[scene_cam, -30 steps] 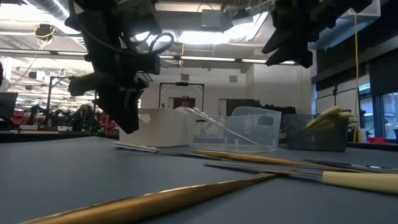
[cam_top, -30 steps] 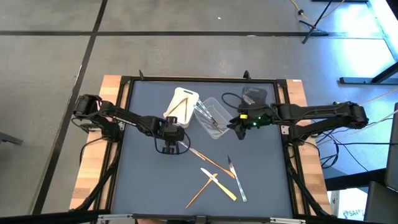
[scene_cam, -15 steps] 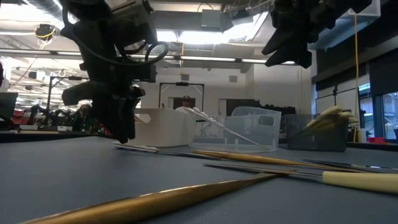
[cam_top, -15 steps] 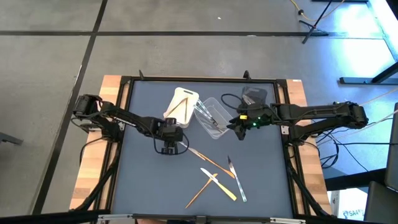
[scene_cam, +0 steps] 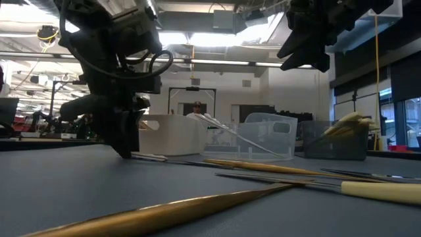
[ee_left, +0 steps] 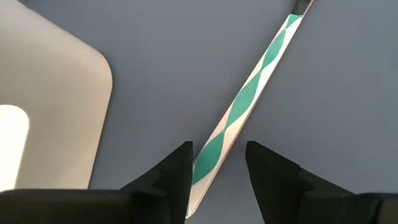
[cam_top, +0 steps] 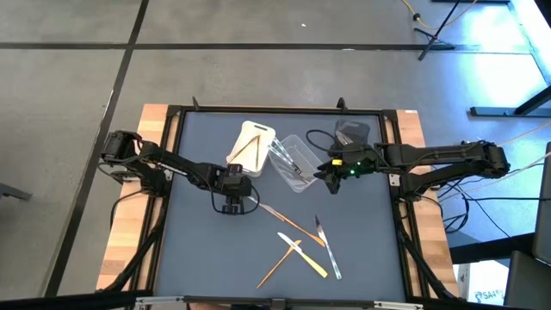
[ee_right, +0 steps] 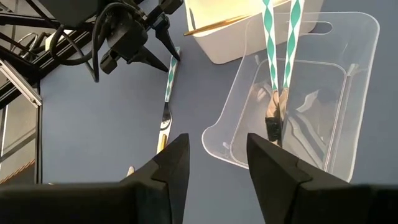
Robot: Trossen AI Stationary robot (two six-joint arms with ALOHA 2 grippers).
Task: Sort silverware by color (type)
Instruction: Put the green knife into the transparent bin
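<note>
**L fingers down over a striped handle, beside the white tub**

High view: My left gripper (cam_top: 231, 207) sits low on the table (cam_top: 198, 258), just below the white tub (cam_top: 250, 145). My right gripper (cam_top: 325, 175) hangs at the edge of the clear tub (cam_top: 294, 162), w/ the dark grey tub (cam_top: 351, 133) behind it. Loose silverware (cam_top: 301, 245) lies crossed mid-table: tan-orange sticks, a yellowish piece, a pale one. White tub holds a tan piece; clear tub holds pale/clear pieces.

Low view: L gripper tips reach almost to the tabletop, right at the end of a flat pale piece. Grey tub (scene_cam: 335, 146) has yellowish handles sticking out at an angle. A long golden piece (scene_cam: 177, 212) runs across the foreground.

L wrist view: My fingers (ee_left: 175, 171) are spread, nothing gripped yet; the green-and-white striped handle (ee_left: 245, 99) runs diagonally up between them. White tub corner close by.

R wrist view: My R fingers (ee_right: 171, 162) are parted, holding nothing. Two striped-handle pieces (ee_right: 280, 56) lean in the clear tub, more clear pieces on its floor. A tan piece lies in the white tub (ee_right: 236, 28).

Risks, as I judge: handle lies flat and thin and crosses my gap at a slant, so closing could skid or spin it instead of lifting it. Tub wall is near; a sideways nudge could shove it. Pressing too low would jam my tips on the table.
</note>
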